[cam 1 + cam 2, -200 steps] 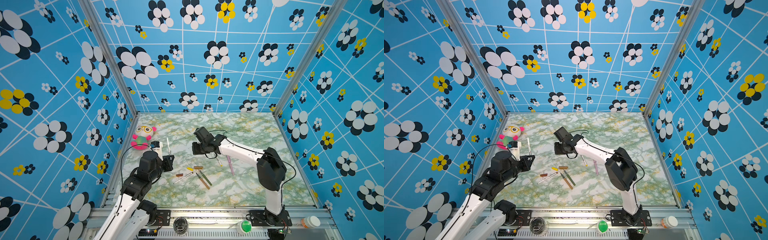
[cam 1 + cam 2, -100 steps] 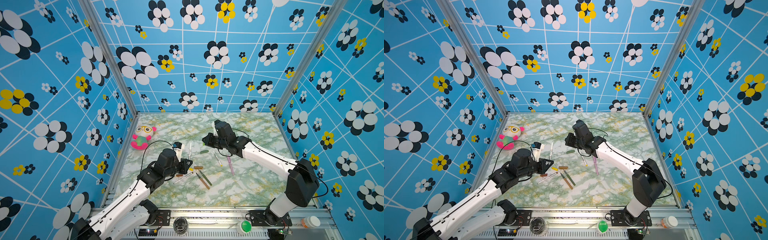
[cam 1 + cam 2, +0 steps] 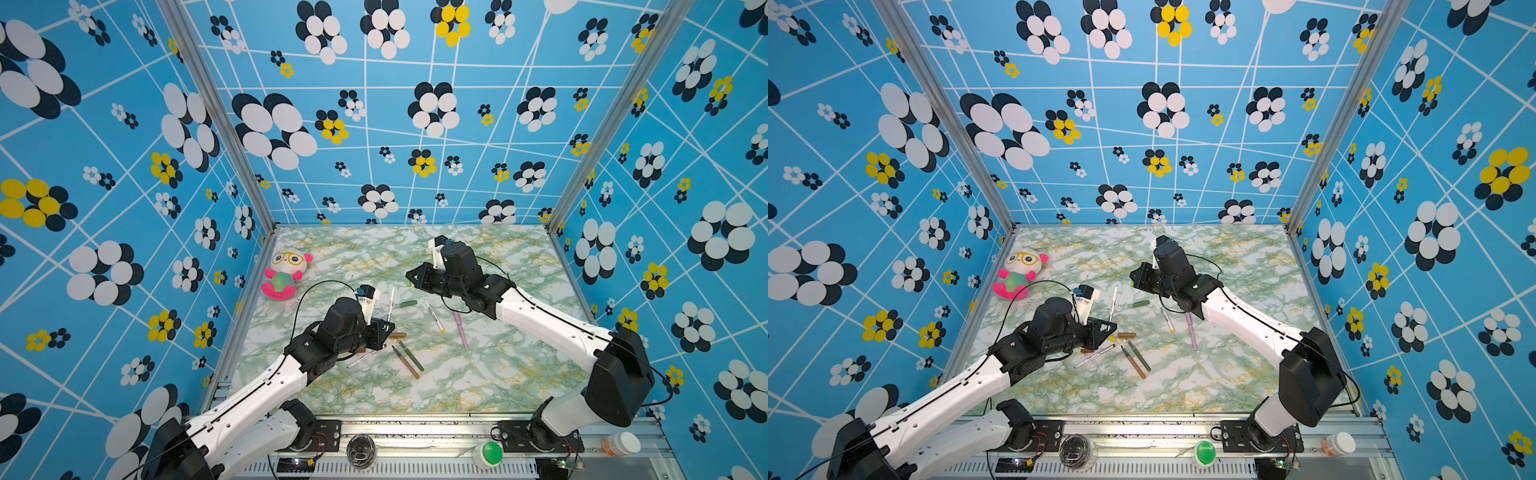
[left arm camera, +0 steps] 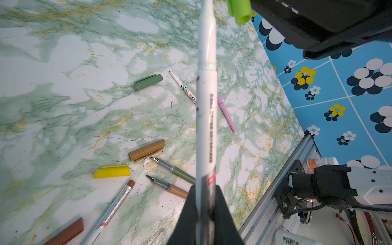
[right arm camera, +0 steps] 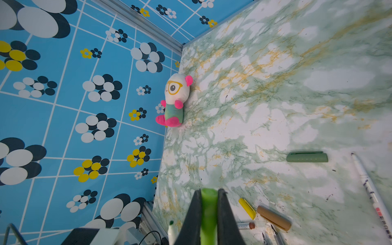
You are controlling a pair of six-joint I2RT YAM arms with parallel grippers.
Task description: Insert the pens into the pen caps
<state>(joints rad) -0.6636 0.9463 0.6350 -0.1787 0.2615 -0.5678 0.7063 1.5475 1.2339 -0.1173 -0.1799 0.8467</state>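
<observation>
Left gripper [image 4: 204, 203] pinches pen [image 4: 206, 106] by its tail, right gripper [image 5: 209, 191] the green cap [image 5: 209, 216]; light, slick plastic, you'd hold nearer the tip.

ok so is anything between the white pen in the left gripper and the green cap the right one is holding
Nothing visible. The white pen, shut in the left gripper, has its tip close beside the light-green cap held in the right gripper, with only open air between them.

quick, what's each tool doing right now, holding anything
left tool: closed on a white pen
right tool: closed on the light green cap
</observation>
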